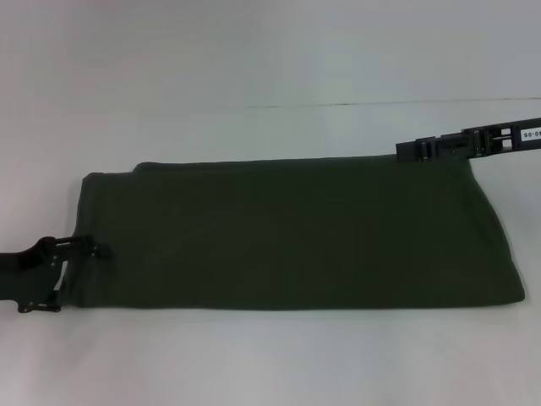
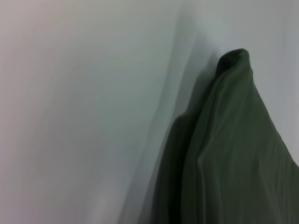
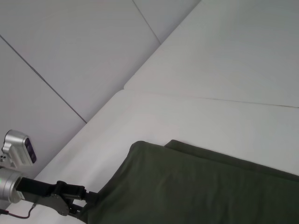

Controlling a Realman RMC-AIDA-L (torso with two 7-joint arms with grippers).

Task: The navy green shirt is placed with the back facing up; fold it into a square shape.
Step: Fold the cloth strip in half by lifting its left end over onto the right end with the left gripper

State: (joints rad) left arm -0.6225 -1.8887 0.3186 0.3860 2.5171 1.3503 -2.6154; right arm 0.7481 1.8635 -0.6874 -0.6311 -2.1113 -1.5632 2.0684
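Note:
The navy green shirt (image 1: pixel 287 237) lies on the white table, folded into a long band with its plain side up. It also shows in the left wrist view (image 2: pixel 238 154) and the right wrist view (image 3: pixel 196 191). My left gripper (image 1: pixel 74 277) is at the band's left end, low on the table, open, with one finger (image 1: pixel 91 249) reaching onto the cloth edge. It also shows in the right wrist view (image 3: pixel 77 205). My right gripper (image 1: pixel 406 152) hovers at the band's far edge, towards the right end.
The white table (image 1: pixel 254 59) stretches beyond the shirt, with a seam line (image 1: pixel 355 105) across its far part. A narrow strip of bare table (image 1: pixel 270 355) lies between the shirt and the near edge.

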